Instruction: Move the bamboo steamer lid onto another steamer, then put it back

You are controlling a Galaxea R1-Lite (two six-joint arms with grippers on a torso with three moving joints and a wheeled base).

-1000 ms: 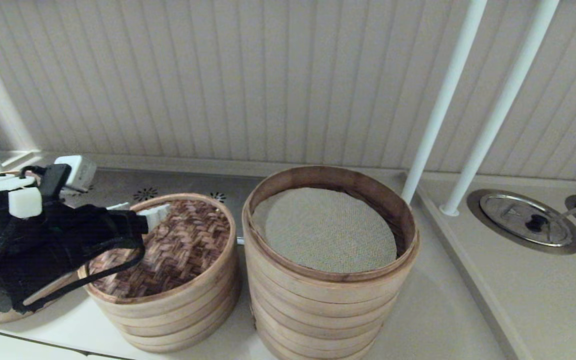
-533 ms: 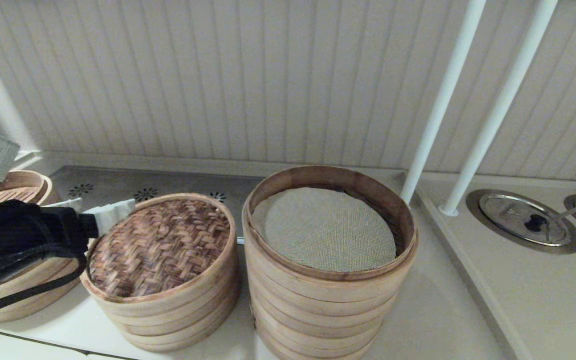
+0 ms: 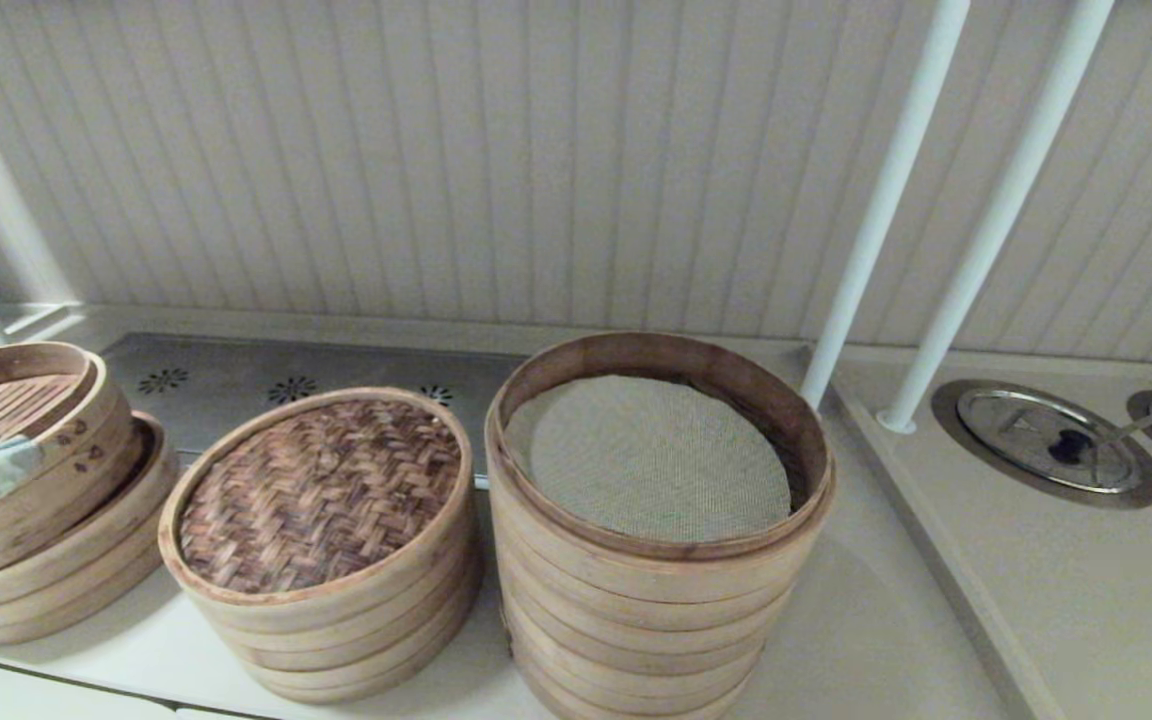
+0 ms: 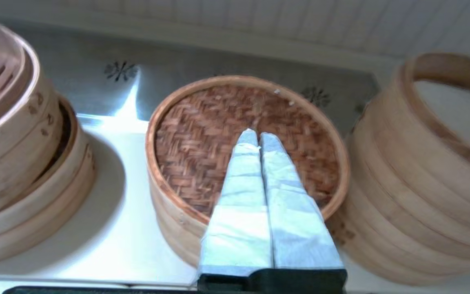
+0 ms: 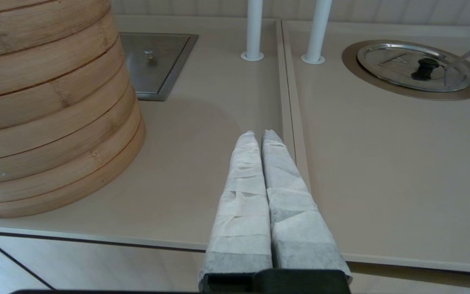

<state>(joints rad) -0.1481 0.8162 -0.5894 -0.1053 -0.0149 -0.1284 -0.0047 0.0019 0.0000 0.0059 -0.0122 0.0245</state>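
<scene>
We have drawn our left gripper [image 4: 254, 141] back off the bamboo steamer lid [image 3: 321, 495], fingers now together and empty; the lid sits on its short stack, so the task looks finished.

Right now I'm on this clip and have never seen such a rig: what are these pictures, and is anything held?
It is a two-armed robot at a counter. One picture is from its head; the other two come from cameras behind each gripper's fingers.

The bamboo steamer lid, woven brown, sits on the middle stack. Right of it stands another steamer, taller, with a mesh liner. A tilted slatted basket is on the left, and a metal pot lid is sunk into the counter on the right.

The left gripper hangs shut back from the lid, holding nothing. The right gripper is shut and idle over the counter.
</scene>
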